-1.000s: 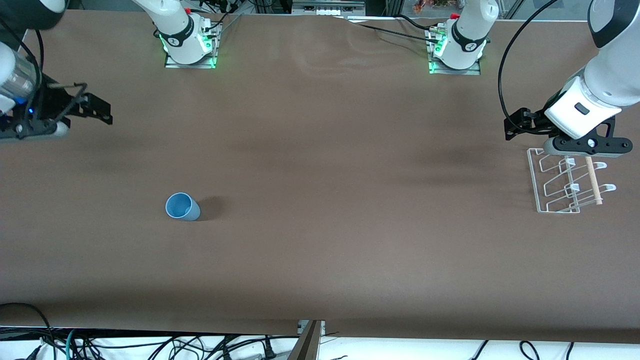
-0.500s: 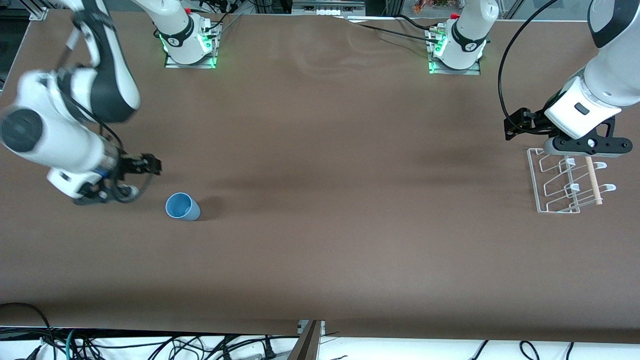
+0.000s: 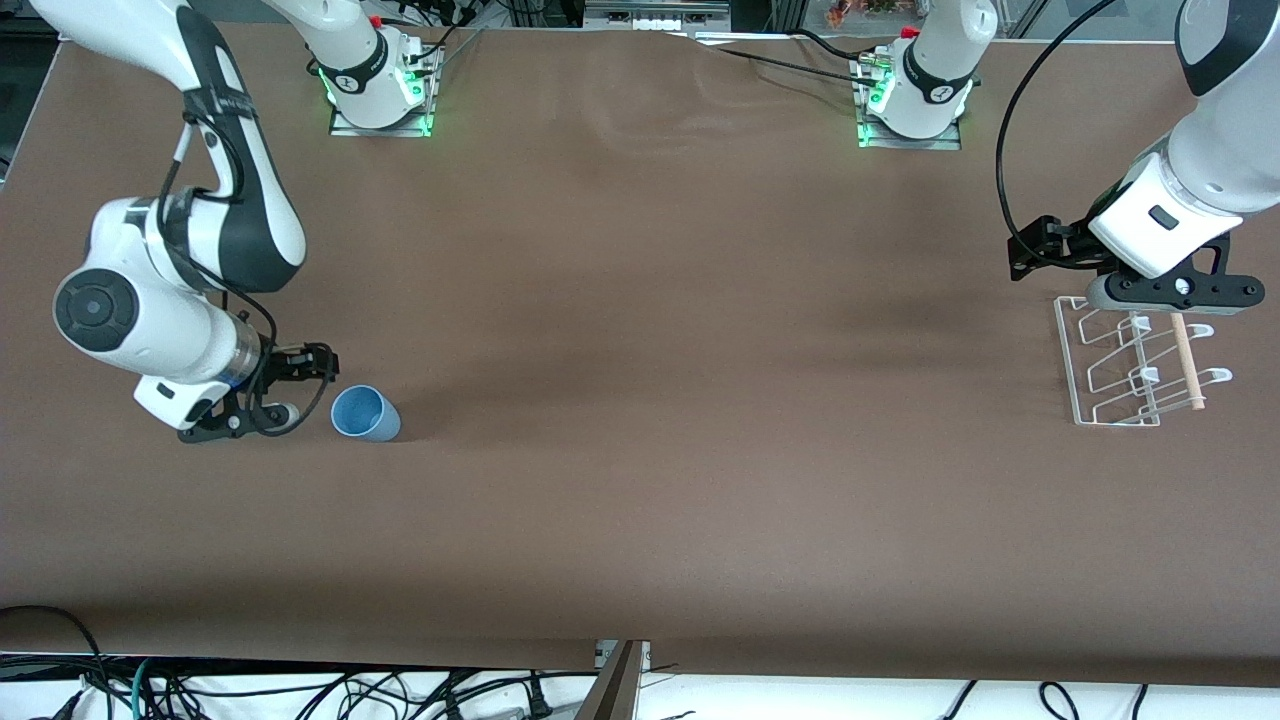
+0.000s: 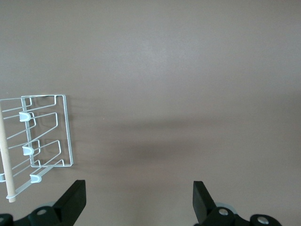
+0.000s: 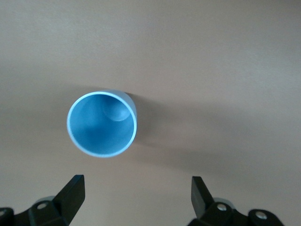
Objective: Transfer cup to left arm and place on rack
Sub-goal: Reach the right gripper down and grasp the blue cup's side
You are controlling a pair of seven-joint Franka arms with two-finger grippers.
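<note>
Standing upright on the brown surface [image 3: 640, 520], mouth up, toward the right arm's end, one light-blue cup [image 3: 364, 413] is the item nearest the front camera. It is empty and untouched; the right wrist view shows its open rim [image 5: 102, 123] clear of both fingers. Just beside the cup, still well above the surface, the right gripper [image 3: 290, 385] has its jaws spread wide and holds nothing. The cup is not yet between them.

At the left arm's end sits one wire-frame rack [image 3: 1110, 375], clear and white, with one wooden dowel [image 3: 1186, 362] along it and several upturned pegs; no cup is on it. Over the rack's farther edge the left gripper [image 3: 1040, 250] waits, jaws fully apart and empty, as the left wrist view confirms [image 4: 136, 200].

Risks, as judged: the cup is light and tapered, so a finger nudging its wall on approach could tip or slide it. A grip taken too near the rim may leave little wall for the left gripper at the handover. The cup could slip or drop during the exchange.

Count: one cup, one rack, one dowel, two grippers.
</note>
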